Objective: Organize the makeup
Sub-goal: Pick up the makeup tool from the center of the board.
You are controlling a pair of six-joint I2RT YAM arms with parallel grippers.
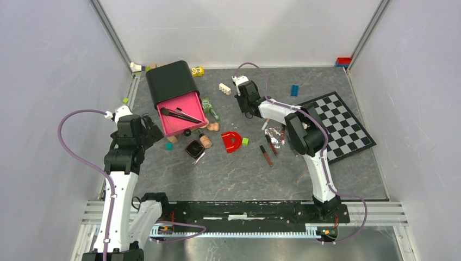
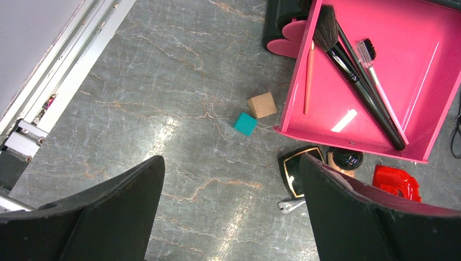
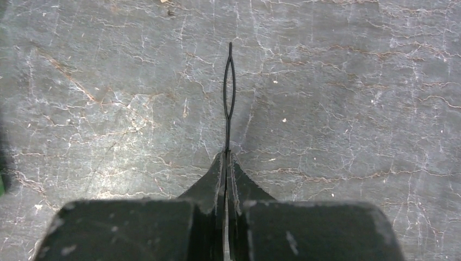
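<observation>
A pink drawer tray (image 1: 173, 126) sticks out of a black box (image 1: 170, 80) and holds black brushes (image 2: 353, 76), a spoolie wand (image 2: 375, 70) and a slim pink pencil (image 2: 309, 81). A square black compact (image 2: 293, 171) and a beige black-capped bottle (image 1: 205, 141) lie just in front of the tray. A peach sponge (image 1: 213, 126) and dark-red tubes (image 1: 266, 155) lie further right. My left gripper (image 2: 231, 160) is open and empty above bare table left of the compact. My right gripper (image 3: 226, 157) is shut on a thin black wire hairpin (image 3: 228, 136) over the far middle of the table.
A red D-shaped piece (image 1: 232, 141) lies right of the bottle. A teal cube (image 2: 245, 124) and a wooden cube (image 2: 262, 105) sit by the tray's left corner. A chessboard (image 1: 340, 125) lies at the right. Toy bricks (image 1: 224, 88) are scattered along the back.
</observation>
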